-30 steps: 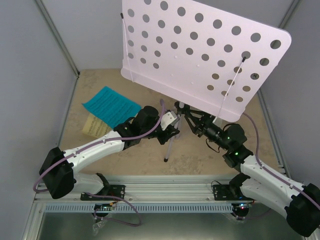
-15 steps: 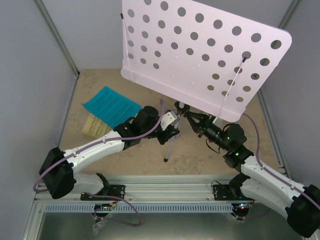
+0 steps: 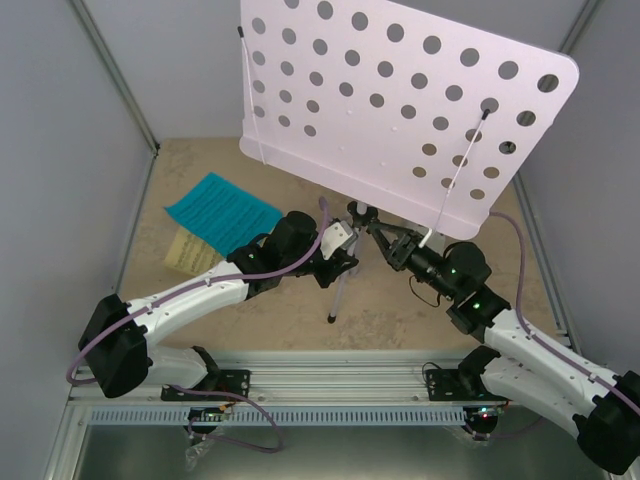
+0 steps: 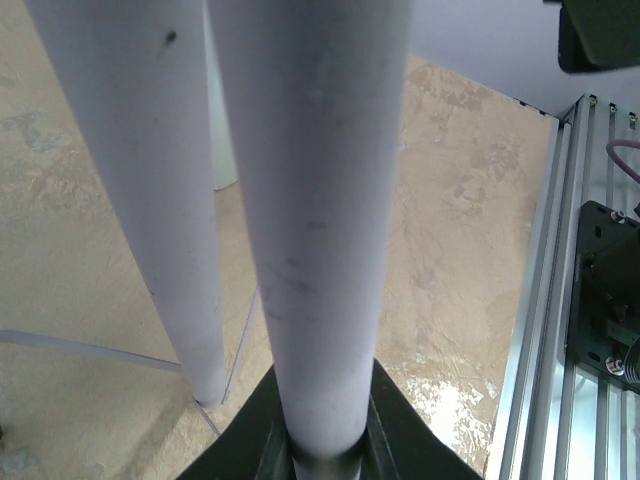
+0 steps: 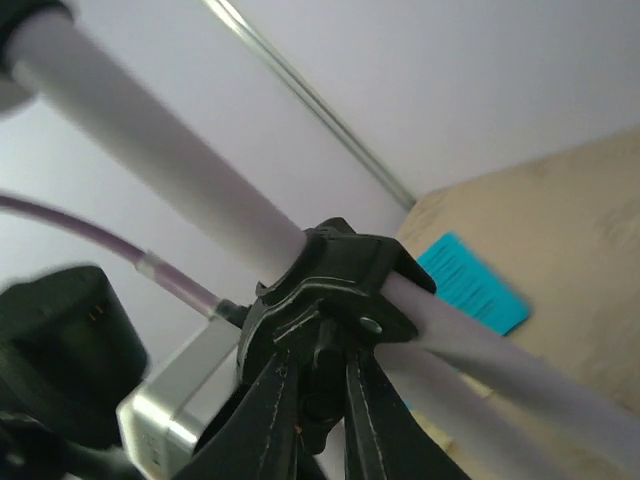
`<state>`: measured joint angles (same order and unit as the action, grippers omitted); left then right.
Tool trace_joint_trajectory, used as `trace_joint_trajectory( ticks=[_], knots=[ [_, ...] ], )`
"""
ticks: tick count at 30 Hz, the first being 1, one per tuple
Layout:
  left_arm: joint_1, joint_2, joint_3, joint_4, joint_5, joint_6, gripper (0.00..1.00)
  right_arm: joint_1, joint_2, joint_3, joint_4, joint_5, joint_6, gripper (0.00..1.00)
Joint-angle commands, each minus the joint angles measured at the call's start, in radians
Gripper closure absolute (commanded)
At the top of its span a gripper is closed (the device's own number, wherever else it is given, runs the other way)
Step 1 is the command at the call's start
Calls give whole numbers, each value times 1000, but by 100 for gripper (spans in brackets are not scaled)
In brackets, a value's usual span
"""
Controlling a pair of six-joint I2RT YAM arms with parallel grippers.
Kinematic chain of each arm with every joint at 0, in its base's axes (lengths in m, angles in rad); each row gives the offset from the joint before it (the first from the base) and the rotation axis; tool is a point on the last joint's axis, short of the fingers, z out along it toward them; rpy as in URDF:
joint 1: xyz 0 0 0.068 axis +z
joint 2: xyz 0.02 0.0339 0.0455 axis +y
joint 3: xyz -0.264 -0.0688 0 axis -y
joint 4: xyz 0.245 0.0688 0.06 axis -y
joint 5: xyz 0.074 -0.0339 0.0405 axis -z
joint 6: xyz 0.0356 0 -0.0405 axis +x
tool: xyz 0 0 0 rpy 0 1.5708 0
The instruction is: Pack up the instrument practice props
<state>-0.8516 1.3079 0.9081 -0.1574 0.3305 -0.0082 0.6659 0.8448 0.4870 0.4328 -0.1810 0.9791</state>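
**Inspector A:** Where do we find the music stand point(image 3: 400, 110), and what has hold of it?

**Inspector B:** We find it standing mid-table point(image 3: 200, 170), with its perforated desk filling the upper centre of the top view. Both arms meet beneath that desk. The left gripper point(image 3: 336, 266) is closed around a white tube point(image 4: 320, 250) of the tripod. In the left wrist view the tube sits between the jaws at the bottom edge and runs straight up the frame. The right gripper point(image 3: 378, 232) is pinched nearly shut on the black collar point(image 5: 335, 285) where the tubes join.

**Inspector A:** Which relation governs the coming move?

**Inspector B:** In our judgement, the tube's long axis. It runs away from the left claw, close to upright, while the collar lies right at the tips of the right claw, at centre frame. The right arm is nearer the joint, and the left arm grips lower down. We expect any fold or slide to travel along that axis.

**Inspector A:** What can we not confirm?

**Inspector B:** From above, the desk hides the upper pole. We cannot tell whether the held tube is the centre pole or a leg. Left of centre, the cyan sheet point(image 3: 222, 212) overlaps the yellow sheet point(image 3: 188, 252). We see no metronome in any view.
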Motion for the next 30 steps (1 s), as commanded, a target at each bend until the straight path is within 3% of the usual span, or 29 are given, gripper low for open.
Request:
trace_joint_trajectory(
  ticks=[1,8,11,13,19,22,27,30],
  knots=[
    [-12,-18,17,-40,29,28,100,-4,-4,12,-24,156,-517,100],
    [-12,-22,17,-36,35,26,100,4,-18,2,-27,172,-1045,100],
    [-12,-23,16,-36,38,25,100,6,-20,8,-21,198,-1193,99],
    [-12,-22,17,-36,41,25,100,6,-15,23,-31,220,-1244,93],
    [-12,-22,15,-35,41,23,100,6,-93,16,-37,184,-1183,42],
    [-12,-20,13,-36,39,23,100,-1,-176,-69,12,143,-1106,23],
    [-12,-20,10,-34,43,20,98,-96,-314,-151,45,149,-986,4],
    [-12,-22,12,-37,44,21,90,-227,-327,-146,52,18,-881,2]
  ],
)
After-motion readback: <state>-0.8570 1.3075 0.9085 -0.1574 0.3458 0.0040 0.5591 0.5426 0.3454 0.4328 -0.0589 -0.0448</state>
